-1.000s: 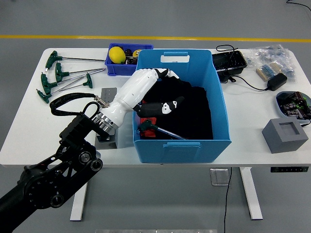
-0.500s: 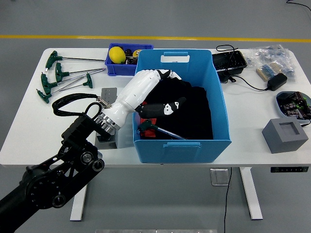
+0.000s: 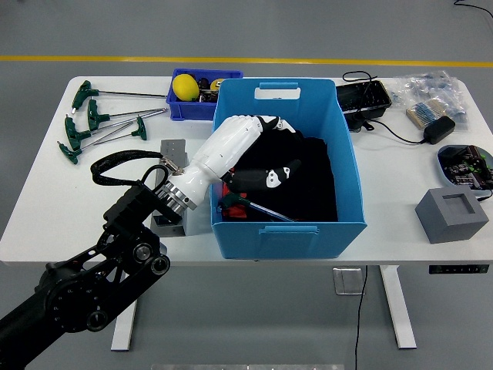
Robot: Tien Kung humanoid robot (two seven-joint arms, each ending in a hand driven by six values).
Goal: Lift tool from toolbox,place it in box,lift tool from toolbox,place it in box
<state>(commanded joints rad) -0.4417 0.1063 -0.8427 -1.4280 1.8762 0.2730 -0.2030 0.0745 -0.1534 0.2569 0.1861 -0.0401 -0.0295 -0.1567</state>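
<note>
A large blue bin (image 3: 339, 166) stands mid-table with dark black contents. In its near-left corner lies a tool with a green handle and a metal shaft (image 3: 248, 205), beside something red (image 3: 231, 211). My left hand (image 3: 277, 150), white with black fingers, reaches over the bin's left wall and hovers inside, above the black contents. Its fingers are spread and hold nothing, and the thumb points right, just above the tool. Several green T-handle keys (image 3: 96, 123) lie on the table at the far left. The right arm is out of view.
A small blue bin (image 3: 179, 108) holding a yellow ball (image 3: 185, 86) sits behind the large one. Grey metal blocks (image 3: 171, 149) stand left of it. On the right are a black tray (image 3: 362, 96), a power adapter (image 3: 440, 129), plastic bags (image 3: 427, 89) and a grey foam block (image 3: 452, 216).
My left hand has moved a little to the right and further over the bin's interior, its fingers still spread. The tool in the corner has not moved.
</note>
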